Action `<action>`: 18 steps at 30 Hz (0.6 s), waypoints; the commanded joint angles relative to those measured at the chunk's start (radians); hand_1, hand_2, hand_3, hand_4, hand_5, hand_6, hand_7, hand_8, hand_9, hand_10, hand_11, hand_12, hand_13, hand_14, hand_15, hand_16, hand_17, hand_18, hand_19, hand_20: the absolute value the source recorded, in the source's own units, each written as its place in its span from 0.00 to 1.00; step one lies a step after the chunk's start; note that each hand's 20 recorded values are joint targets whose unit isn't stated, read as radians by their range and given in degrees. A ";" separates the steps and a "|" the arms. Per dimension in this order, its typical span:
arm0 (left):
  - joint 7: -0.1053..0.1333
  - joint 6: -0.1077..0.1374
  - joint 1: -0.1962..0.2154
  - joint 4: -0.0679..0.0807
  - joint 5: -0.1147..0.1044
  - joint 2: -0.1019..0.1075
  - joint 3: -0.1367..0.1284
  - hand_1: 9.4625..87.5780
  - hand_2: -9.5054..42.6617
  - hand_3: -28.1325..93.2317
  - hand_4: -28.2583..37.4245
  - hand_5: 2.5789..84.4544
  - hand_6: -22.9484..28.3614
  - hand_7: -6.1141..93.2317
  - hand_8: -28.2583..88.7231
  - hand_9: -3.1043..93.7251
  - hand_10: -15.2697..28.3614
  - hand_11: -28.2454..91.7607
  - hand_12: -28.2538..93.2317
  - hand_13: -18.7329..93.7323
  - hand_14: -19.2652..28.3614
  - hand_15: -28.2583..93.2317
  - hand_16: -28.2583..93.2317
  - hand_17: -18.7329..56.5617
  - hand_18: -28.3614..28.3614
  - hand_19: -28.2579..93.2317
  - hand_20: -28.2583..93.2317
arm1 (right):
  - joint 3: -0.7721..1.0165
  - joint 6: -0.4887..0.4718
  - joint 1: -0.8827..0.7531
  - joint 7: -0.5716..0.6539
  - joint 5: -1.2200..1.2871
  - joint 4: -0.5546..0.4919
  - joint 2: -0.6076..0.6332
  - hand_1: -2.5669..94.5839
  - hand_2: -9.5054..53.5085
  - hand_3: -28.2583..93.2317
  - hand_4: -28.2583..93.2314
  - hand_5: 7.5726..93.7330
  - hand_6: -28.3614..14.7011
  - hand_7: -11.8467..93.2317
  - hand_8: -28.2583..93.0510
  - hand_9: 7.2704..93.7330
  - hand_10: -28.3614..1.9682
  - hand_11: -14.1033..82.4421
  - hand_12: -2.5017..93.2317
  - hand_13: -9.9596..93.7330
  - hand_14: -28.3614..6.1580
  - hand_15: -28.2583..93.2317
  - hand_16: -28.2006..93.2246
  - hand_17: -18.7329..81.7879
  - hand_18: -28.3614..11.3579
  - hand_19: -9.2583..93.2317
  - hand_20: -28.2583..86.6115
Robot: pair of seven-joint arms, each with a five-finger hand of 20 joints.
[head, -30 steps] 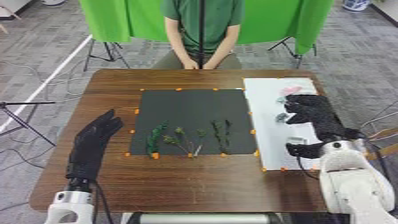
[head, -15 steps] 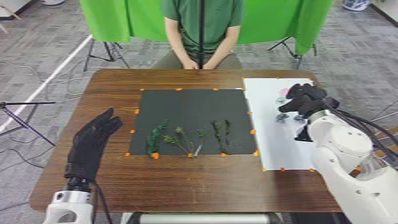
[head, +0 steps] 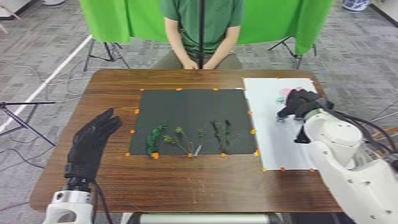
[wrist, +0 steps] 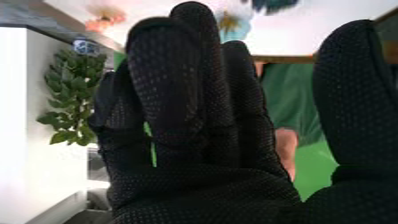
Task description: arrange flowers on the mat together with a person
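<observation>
My right hand (head: 302, 103), fingers partly curled, thumb apart, is over the white sheet (head: 281, 146) by the right edge of the desk (head: 204, 187), pink flower (head: 286, 91) near the sheet's far end; I judge pick-up under way, next requiring a pinch, then transfer to the dark mat (head: 182, 107).

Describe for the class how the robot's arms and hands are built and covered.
The left arm and right arm are white, the right one with rounded sections. Dark cables run along it. The left hand and right hand are gloved in black fabric, finely dotted on the right.
</observation>
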 commanded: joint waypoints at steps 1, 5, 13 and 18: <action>-0.014 0.004 0.004 0.000 0.001 -0.003 -0.002 0.21 0.00 0.76 0.10 0.49 0.52 0.18 0.19 0.47 0.63 0.34 0.35 0.46 0.73 0.31 0.26 0.30 0.66 0.24 0.36 | -0.018 -0.019 0.005 0.016 -0.004 0.031 -0.028 0.39 0.00 0.77 0.04 0.57 0.69 0.24 0.16 0.84 0.50 0.33 0.22 0.93 0.68 0.66 0.46 0.61 0.18 0.89 0.63; -0.019 0.004 0.001 -0.001 0.000 -0.002 -0.003 0.21 0.00 0.76 0.10 0.48 0.51 0.18 0.19 0.47 0.63 0.34 0.35 0.46 0.73 0.31 0.26 0.30 0.66 0.24 0.36 | -0.032 -0.005 -0.011 0.014 -0.025 0.042 -0.032 0.41 0.00 0.77 0.04 0.59 0.69 0.25 0.16 0.86 0.50 0.33 0.22 0.95 0.71 0.66 0.47 0.62 0.18 0.90 0.62; -0.027 0.004 -0.004 0.003 -0.003 0.001 -0.005 0.22 0.00 0.76 0.10 0.49 0.52 0.18 0.19 0.47 0.63 0.34 0.35 0.46 0.73 0.31 0.26 0.30 0.66 0.24 0.36 | -0.075 0.123 -0.059 -0.002 -0.050 0.062 -0.032 0.53 0.00 0.76 0.01 0.70 0.76 0.28 0.14 0.94 0.63 0.30 0.30 1.00 0.79 0.65 0.48 0.66 0.22 0.94 0.60; -0.025 0.011 -0.007 0.007 -0.003 0.006 -0.010 0.22 0.00 0.76 0.11 0.49 0.52 0.18 0.19 0.47 0.64 0.34 0.35 0.46 0.73 0.31 0.26 0.30 0.66 0.24 0.36 | -0.092 0.194 -0.073 -0.014 -0.058 0.066 -0.030 0.66 0.00 0.66 0.03 0.82 0.74 0.28 0.27 1.00 0.71 0.26 0.37 1.00 0.84 0.72 0.44 0.70 0.25 0.97 0.58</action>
